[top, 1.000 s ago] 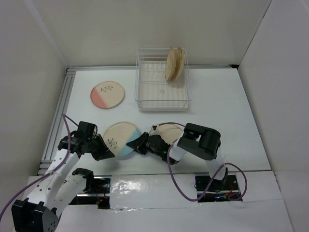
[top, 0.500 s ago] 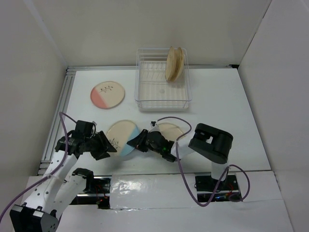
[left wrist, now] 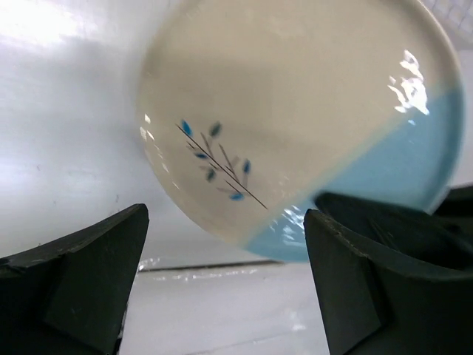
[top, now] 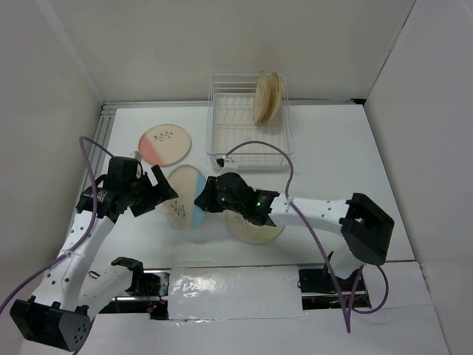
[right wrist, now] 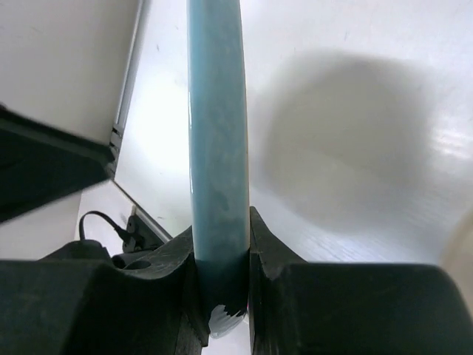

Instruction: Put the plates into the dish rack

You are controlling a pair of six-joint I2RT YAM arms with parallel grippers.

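Blue-and-cream plate (top: pixel 185 201) is off the counter (top: pixel 332 163), centre-left of the top view, tipped up towards its edge. Right jaws pinch its blue rim, coming in from the frame's right. In the right wrist view the rim is edge-on, running straight up the picture, clamped from both sides. Left jaws are spread wide just left of the plate. The left wrist view puts the sprig face ahead of them, with no contact that I can see. Reads as the right arm alone carrying it.

Key relation: rack (top: pixel 214 133) lies up and right of the plate, top centre, well apart. Right jaws sit on the rack side of the plate, so the right arm is better placed for the carry. Two tan plates (top: pixel 267 98) stand on edge at the rack's upper right, and the slots to their left look free. The held plate likely needs its face turned to match those two before it drops in.

Pink plate (top: pixel 164 144) lies flat at upper left. Another cream plate (top: pixel 255 228) lies flat at lower centre, partly under the right arm, with its colour patch hidden.

Writing: none legible, no brand marks. Only leaf sprigs on the plates.
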